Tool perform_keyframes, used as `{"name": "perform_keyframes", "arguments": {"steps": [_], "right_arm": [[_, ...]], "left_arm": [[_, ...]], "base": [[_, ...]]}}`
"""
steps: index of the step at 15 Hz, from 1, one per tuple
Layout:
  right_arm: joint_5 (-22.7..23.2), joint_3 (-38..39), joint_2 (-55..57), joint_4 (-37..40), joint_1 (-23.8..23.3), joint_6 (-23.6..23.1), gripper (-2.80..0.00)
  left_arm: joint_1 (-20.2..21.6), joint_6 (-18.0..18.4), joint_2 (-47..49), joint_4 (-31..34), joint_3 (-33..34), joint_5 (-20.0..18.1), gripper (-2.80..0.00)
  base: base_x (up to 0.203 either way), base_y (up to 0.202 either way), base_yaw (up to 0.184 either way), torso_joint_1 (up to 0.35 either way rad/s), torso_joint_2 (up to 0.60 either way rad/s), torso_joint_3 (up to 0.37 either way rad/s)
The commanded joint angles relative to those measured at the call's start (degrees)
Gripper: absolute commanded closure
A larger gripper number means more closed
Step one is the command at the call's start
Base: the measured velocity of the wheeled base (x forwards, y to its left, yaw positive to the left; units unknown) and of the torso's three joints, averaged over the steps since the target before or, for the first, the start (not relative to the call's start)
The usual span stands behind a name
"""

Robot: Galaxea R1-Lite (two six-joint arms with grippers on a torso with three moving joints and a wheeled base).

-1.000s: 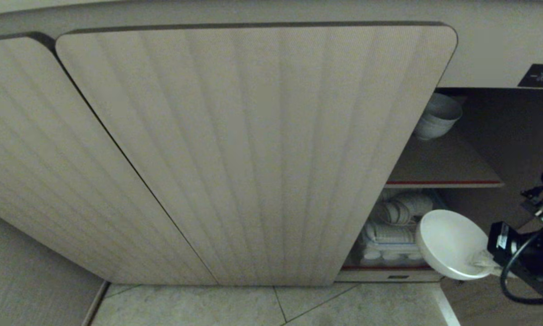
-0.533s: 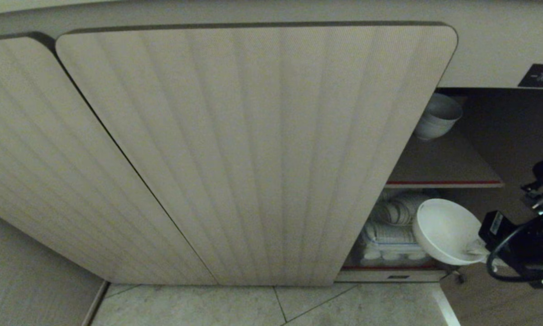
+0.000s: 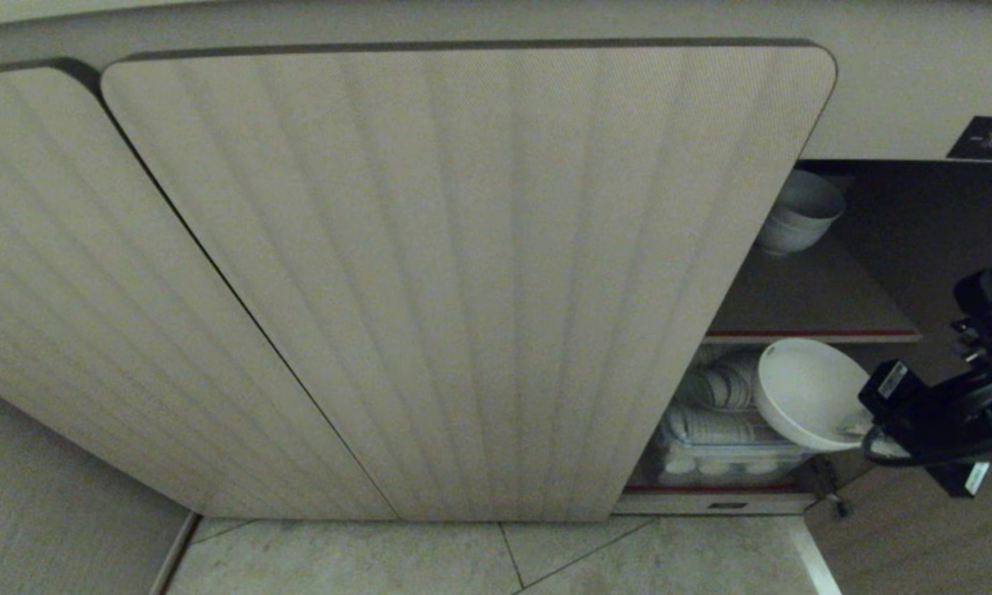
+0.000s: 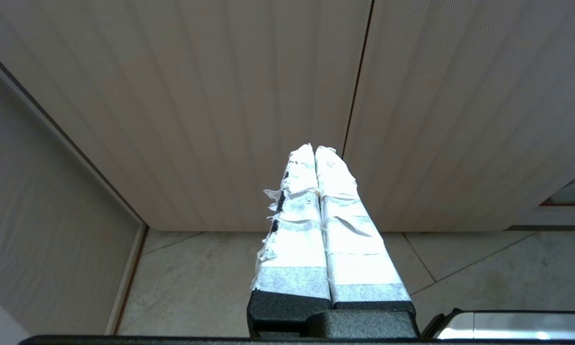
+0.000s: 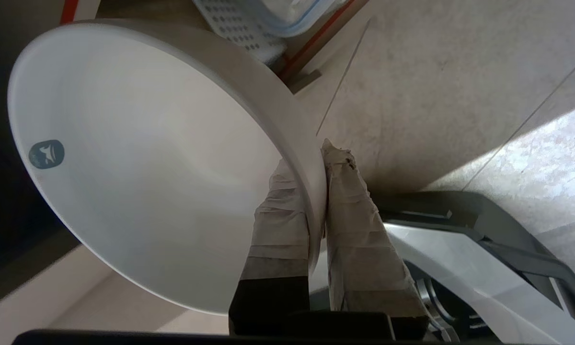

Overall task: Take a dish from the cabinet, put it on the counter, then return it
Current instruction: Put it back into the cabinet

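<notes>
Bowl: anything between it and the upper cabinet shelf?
Nothing visible. The right gripper pinches the bowl by its rim in the open doorway, just below the red-edged shelf. A stack of bowls sits at the shelf's back left; the front looks free.

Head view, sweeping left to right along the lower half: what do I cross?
Left closed cabinet door → wide ribbed door → stored dishes on the lower shelf → white bowl → right pincer, clamped on the bowl's rim.

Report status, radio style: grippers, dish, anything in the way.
Right gripper shut on the dish rim, at the cabinet opening. Left gripper shut, empty, parked. Stacked bowls on upper shelf, crockery below.
</notes>
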Motion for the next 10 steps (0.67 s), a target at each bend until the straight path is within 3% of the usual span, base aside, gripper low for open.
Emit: {"name": "perform_keyframes", "arguments": {"steps": [1,10], "right_arm": [[-0.5,-0.4,1.1,-0.2,0.0,0.5,0.0],[-2.5,-3.6,3.7,-3.7,0.0,7.8,0.0]], "left_arm": [[0.0,0.0,0.0,0.0,0.0,0.0,0.0],[0.0,0.0,0.0,0.0,0.0,0.0,0.0]], "base": [[0.0,0.0,0.0,0.0,0.0,0.0],[0.0,0.0,0.0,0.0,0.0,0.0]]}}
